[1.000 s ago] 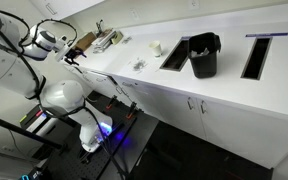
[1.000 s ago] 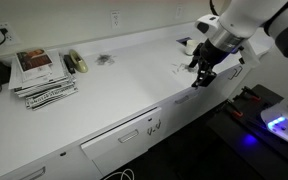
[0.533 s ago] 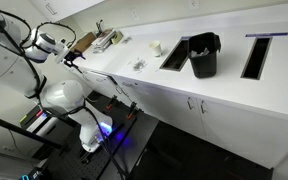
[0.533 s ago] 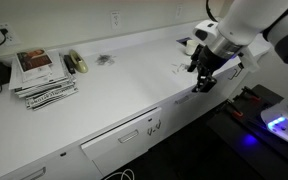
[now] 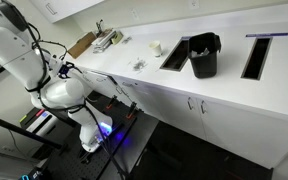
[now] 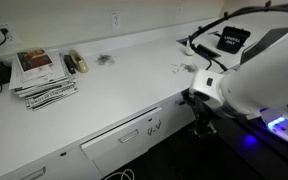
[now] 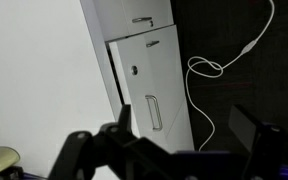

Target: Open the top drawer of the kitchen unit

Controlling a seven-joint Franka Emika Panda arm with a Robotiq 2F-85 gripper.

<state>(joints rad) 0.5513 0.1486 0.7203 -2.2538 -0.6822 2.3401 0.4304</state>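
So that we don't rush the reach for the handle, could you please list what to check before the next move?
1. Gripper open: ok, jaws wide apart.
2. Top drawer in wrist view: ok.
3. Drawer handle unobstructed: ok.
4. Gripper at handle: not ok, apart from it.
5. White cable clear of path: cannot tell.

White arm (image 6: 259, 85) fills 3 o'clock, its gripper (image 6: 204, 125) hanging low before the kitchen unit (image 6: 134, 85); top drawer (image 6: 124, 138) at 6 o'clock, stacked magazines (image 6: 39, 72) at 9 o'clock
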